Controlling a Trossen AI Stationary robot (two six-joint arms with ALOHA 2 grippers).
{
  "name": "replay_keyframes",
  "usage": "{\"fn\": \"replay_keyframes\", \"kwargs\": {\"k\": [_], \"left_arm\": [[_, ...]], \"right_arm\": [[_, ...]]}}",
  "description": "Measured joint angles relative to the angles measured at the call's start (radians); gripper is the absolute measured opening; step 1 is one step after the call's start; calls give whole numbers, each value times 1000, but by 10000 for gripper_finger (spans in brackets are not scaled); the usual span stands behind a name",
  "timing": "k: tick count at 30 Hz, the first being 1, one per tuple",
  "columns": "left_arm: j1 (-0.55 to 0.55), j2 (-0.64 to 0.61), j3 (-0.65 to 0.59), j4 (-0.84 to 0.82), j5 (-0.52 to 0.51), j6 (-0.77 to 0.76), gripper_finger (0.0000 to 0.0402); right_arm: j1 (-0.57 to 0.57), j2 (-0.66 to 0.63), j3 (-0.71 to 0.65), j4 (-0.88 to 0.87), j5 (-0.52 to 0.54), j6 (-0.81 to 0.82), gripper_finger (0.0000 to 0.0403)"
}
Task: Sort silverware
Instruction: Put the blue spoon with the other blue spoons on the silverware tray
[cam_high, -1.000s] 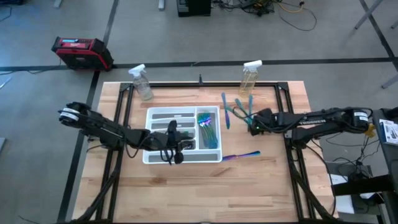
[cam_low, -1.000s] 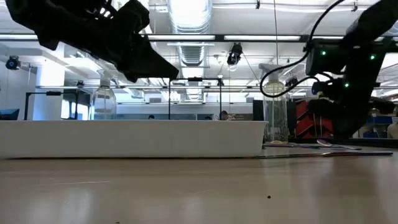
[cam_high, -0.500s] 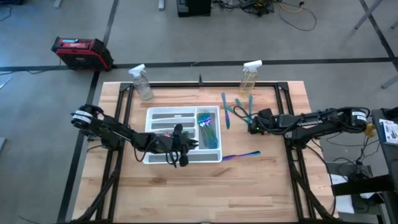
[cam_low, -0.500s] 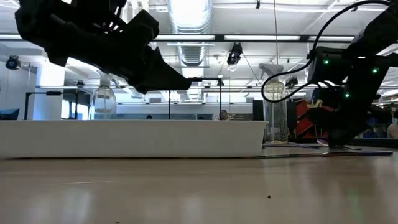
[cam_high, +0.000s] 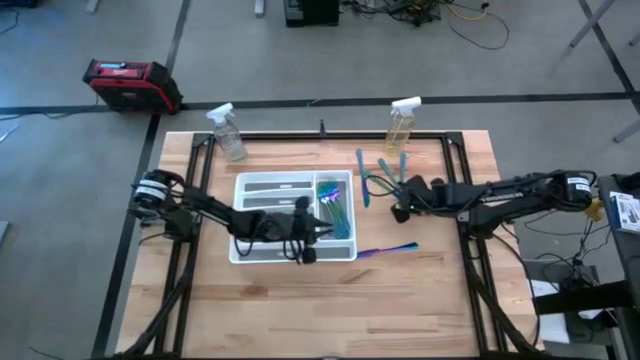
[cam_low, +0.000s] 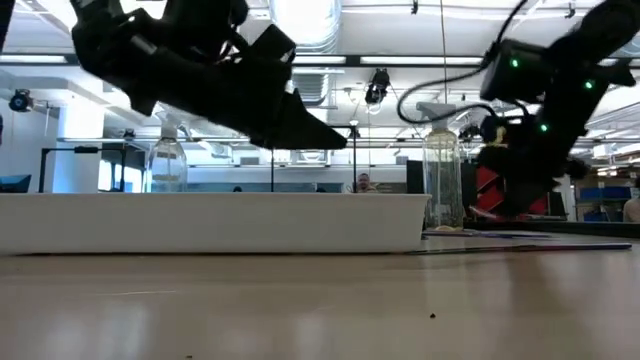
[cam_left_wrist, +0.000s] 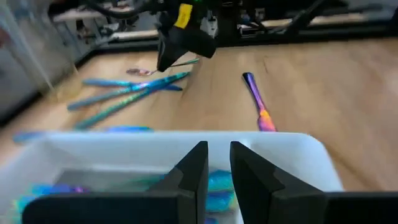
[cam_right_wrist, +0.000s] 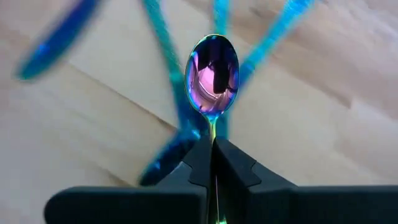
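Since a second ago the left gripper (cam_high: 318, 232), fingers slightly apart and empty, has slid right over the white tray (cam_high: 245, 252). The right gripper (cam_right_wrist: 213, 155) has closed on a spoon (cam_right_wrist: 212, 74) and lifted it above four teal utensils (cam_high: 380, 172). One utensil (cam_high: 388, 250) lies nearer. Two spray bottles (cam_high: 228, 133) stand far on the wooden table (cam_high: 330, 310).

We are pinching the slim stem of a spoon (cam_right_wrist: 212, 74) between our two dark fingers (cam_right_wrist: 199, 163) at the bottom centre of the frame, jaws closed tight on it. Its purple, mirror-like bowl is standing upright at the centre. Behind it, blurred teal and blue utensils (cam_right_wrist: 165, 56) are lying fanned across the wooden table (cam_right_wrist: 323, 112).
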Motion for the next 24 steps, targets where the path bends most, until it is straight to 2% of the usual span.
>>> {"fn": "replay_keyframes", "kwargs": {"k": [6, 12, 14, 19, 24], "left_arm": [[0, 5, 72, -19, 102, 218, 61], [28, 7, 111, -39, 107, 388, 102], [39, 13, 126, -34, 124, 442, 119], [56, 35, 164, -54, 155, 594, 158], [55, 82, 209, -83, 160, 791, 175]], "right_arm": [[69, -17, 83, 4, -91, -179, 1], [140, -17, 135, 12, -206, -360, 1], [154, -11, 148, 30, -250, -386, 0], [160, -9, 162, 166, -447, -443, 0], [160, -9, 166, 252, -558, -469, 0]]}}
